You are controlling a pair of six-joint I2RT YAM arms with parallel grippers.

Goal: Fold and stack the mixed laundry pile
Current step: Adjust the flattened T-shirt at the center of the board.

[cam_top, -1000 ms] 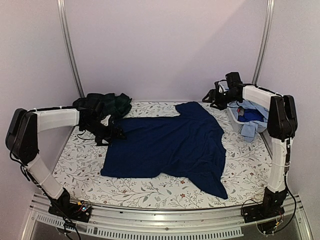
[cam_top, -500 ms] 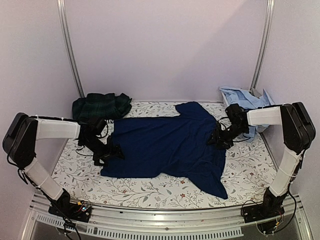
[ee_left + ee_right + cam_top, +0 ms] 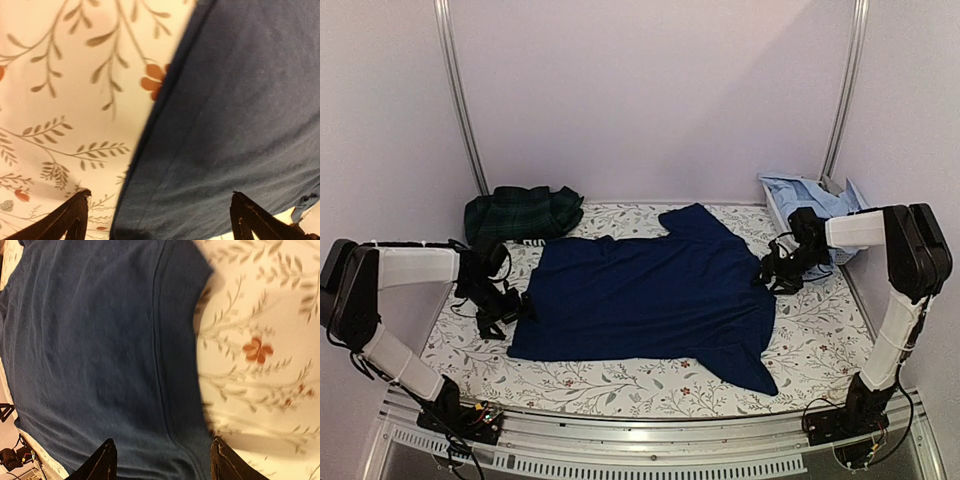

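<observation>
White leafy-vine sheet [image 3: 620, 375] covers the bench. Navy blue soft T-shirt [image 3: 650, 290] lies flat mid-bench, nudged left over the last second. Right arm has left the basket for the shirt's right edge, and left jaws slid down to the left hem. Both jaws released, straddling cloth edges, gripping nothing, so probably set for a fold. White plastic basket [image 3: 782, 222] back right holds crumpled light blue shirts [image 3: 810, 195]; dark green plaid piece [image 3: 520, 212] sits back left.

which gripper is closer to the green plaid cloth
Left. The left gripper is in front of the green plaid cloth; the right gripper is at the navy T-shirt's right edge.
</observation>
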